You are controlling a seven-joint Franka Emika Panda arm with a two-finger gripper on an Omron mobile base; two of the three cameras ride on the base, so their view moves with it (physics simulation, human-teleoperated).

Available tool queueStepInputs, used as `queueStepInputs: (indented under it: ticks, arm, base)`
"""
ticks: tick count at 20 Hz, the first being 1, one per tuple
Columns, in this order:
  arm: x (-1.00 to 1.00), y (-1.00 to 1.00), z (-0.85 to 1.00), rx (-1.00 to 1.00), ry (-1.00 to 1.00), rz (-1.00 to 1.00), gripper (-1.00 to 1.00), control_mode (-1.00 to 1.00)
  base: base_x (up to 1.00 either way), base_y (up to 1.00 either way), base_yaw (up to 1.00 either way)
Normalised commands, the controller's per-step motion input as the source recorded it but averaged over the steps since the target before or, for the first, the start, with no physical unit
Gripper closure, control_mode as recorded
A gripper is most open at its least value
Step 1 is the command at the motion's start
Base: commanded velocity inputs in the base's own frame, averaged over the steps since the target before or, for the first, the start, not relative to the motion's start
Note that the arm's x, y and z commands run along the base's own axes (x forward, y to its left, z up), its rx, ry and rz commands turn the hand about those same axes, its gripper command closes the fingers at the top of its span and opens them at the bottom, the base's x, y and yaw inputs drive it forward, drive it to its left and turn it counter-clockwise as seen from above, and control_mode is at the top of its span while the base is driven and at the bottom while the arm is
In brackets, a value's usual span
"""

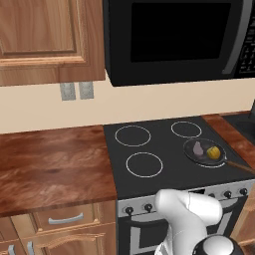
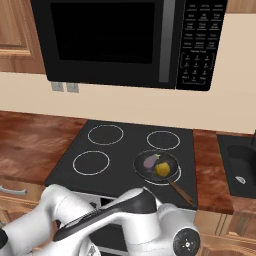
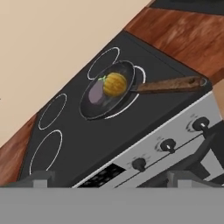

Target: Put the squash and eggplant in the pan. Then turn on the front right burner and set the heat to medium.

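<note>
Squash (image 1: 213, 152) and eggplant (image 1: 198, 148) both lie inside the pan (image 1: 190, 147), touching side by side — the yellow ball toward the handle, the purple piece beside it. Nearest the camera in the hand view, the two dark fingers (image 3: 40, 177) rise at the bottom edge, well apart from each other with nothing between them, so the gripper (image 3: 108, 180) is spread and empty, hanging in front of the stove and clear of its knobs. Just beyond them runs the stove's grey front panel with a row of black knobs (image 3: 168, 145); one further knob (image 3: 201, 124) sits toward the handle side. Past the panel, on the black glass cooktop (image 2: 120, 172), the pan sits on the front right burner (image 2: 176, 176), whose white ring peeks out around the pan's rim, and the brown handle (image 2: 182, 193) points back toward the stove's front edge. Wooden countertop (image 1: 50, 164) flanks the cooktop on both sides. Farther back, above the stove, hangs a black microwave (image 2: 110, 37).
</note>
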Motion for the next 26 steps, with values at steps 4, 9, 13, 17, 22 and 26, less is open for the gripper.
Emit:
queueStepInputs:
  ticks: [4, 9, 13, 17, 22, 26]
  arm:
    - [-0.08, -0.02, -0.07, -0.01, -0.03, 0.05, -1.0, -1.0]
    - [0.0, -0.05, -0.1, 0.0, -0.01, 0.03, -1.0, -1.0]
    - [0.0, -0.04, -0.06, -0.03, -0.03, 0.03, -1.0, -1.0]
    - [0.0, -0.05, -0.12, -0.08, -0.1, 0.04, -1.0, -1.0]
    - [0.0, -0.09, -0.21, -0.1, -0.14, 0.05, -1.0, -1.0]
    - [0.0, -0.11, -0.21, -0.1, -0.16, 0.05, -1.0, -1.0]
  base:
    - [0.0, 0.0, 0.0]
    - [0.0, 0.0, 0.0]
    - [0.0, 0.0, 0.0]
    - [0.0, 0.0, 0.0]
    - [0.0, 0.0, 0.0]
    - [0.0, 0.0, 0.0]
